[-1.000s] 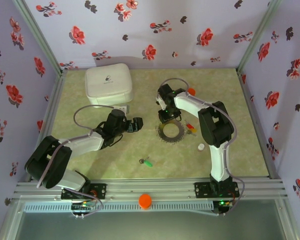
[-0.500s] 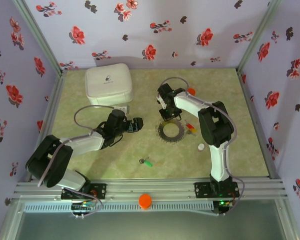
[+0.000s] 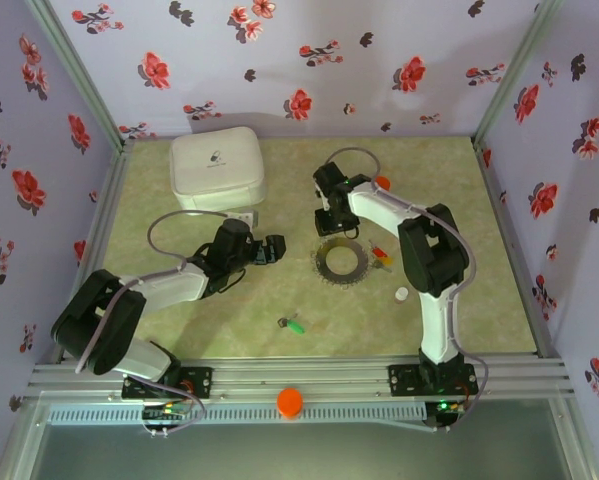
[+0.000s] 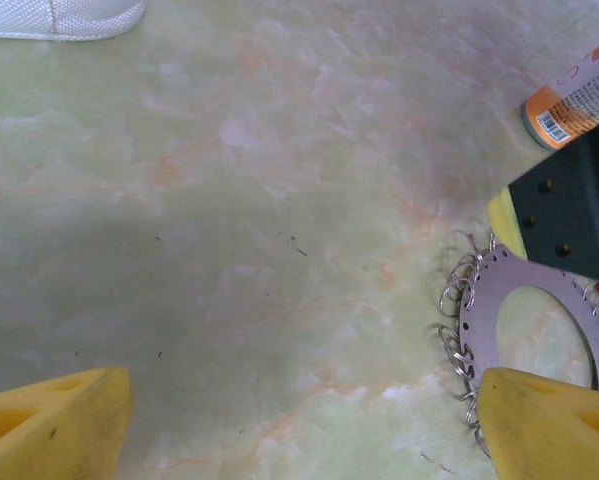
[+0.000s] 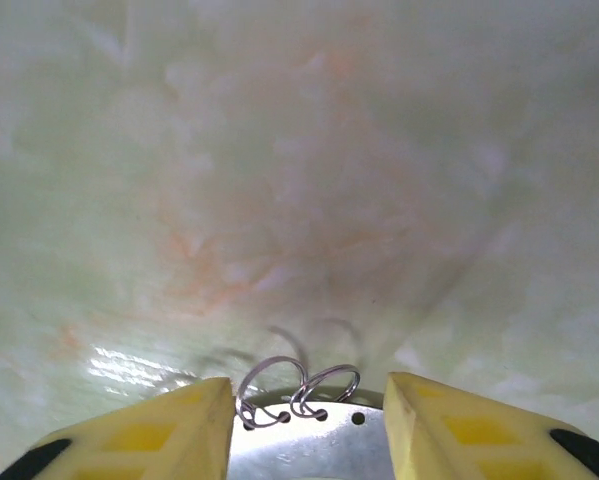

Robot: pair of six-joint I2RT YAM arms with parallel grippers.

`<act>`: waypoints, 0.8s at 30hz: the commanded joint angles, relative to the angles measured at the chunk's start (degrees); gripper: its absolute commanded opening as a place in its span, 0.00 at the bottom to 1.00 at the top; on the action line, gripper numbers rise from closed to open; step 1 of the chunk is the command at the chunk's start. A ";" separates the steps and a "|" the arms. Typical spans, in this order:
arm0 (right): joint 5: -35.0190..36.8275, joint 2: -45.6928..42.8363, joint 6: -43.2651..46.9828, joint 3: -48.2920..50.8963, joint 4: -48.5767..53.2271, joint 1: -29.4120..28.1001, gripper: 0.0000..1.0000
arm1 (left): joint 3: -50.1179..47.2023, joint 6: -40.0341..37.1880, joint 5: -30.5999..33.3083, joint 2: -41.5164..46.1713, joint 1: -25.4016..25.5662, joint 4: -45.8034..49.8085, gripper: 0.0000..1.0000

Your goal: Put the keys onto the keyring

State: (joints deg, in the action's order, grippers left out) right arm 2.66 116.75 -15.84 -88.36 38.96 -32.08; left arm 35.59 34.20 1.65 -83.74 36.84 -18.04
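Noting right gripper parted astride far rim of keyring, flat on table; left gripper wide open, empty, near ring's left; green key loose nearer arms, red and yellow keys right of ring.

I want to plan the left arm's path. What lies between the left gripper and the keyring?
Nothing but bare table: in the top view, the stretch from the left gripper to the keyring holds no object.

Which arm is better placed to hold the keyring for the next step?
Right, probably. The right gripper already sits over the far rim of the keyring, jaws either side of it. The left gripper is open, off to the ring's left.
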 commanded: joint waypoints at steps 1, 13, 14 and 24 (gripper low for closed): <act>6.97 -1.27 -11.98 -0.82 0.72 -1.40 0.47 | 0.52 0.81 -0.12 -0.70 -0.36 -1.47 0.89; 13.55 3.76 -18.79 -4.43 6.26 -2.91 0.42 | -0.71 0.60 0.01 0.60 -0.45 -1.64 0.89; 13.26 4.20 -18.69 -4.82 6.60 -2.98 0.42 | -0.70 0.61 -0.01 0.59 -0.55 -1.73 0.90; 11.90 6.17 -18.09 -5.20 7.35 -3.56 0.40 | -1.02 0.64 0.01 0.78 -0.73 -1.86 0.89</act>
State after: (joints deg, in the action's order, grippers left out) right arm 13.76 122.13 -33.08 -92.31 44.05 -35.05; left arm 35.33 34.20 1.65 -83.81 36.67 -18.50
